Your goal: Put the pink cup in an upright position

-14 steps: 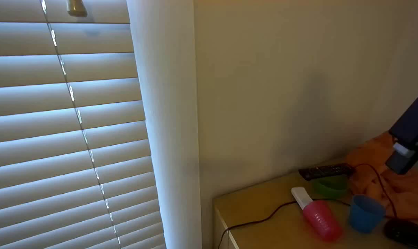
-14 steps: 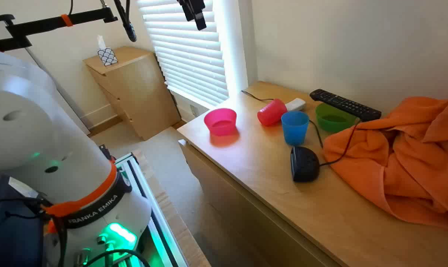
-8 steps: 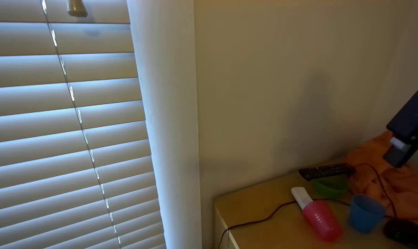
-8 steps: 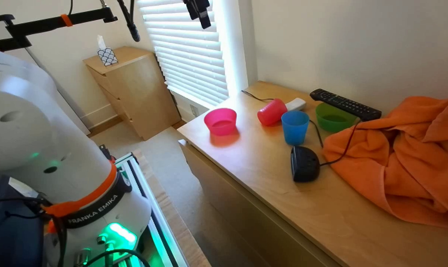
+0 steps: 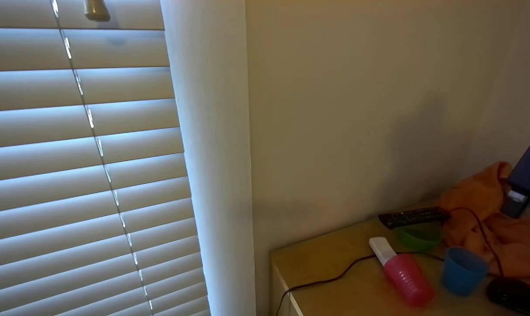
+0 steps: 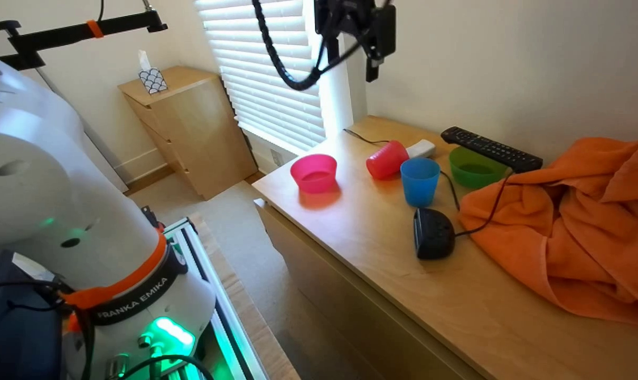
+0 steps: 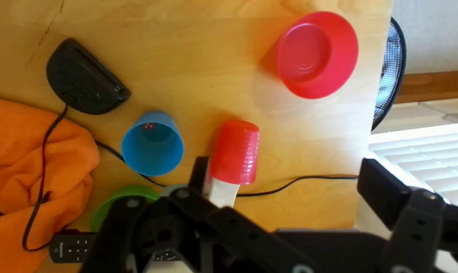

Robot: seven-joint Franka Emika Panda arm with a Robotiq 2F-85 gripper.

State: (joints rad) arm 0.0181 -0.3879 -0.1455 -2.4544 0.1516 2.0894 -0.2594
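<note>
Gripper (image 7: 288, 176) moves across; pink cup (image 7: 234, 151) still on its side

Only the gripper has shifted. In one exterior view it hangs farther right than half a second ago, and in that view it shows larger too, its fingers (image 6: 372, 72) plain to see, high above the dresser (image 6: 361, 227). They stand wide apart with nothing between them.

There, the pink cup lies where it lay, right of the pink bowl (image 6: 315, 184) and just left of the blue cup (image 6: 420, 190). Its mouth points far and right, where a white block (image 6: 422, 149) sticks out; whether inside the cup or under it, I cannot tell.

For the task this looks like lining up, with the righting not yet begun. In the wrist view the cup's wide end shows in the gap, close by the left finger, so centring seems called for. That finger could clip the blue cup coming down.
</note>
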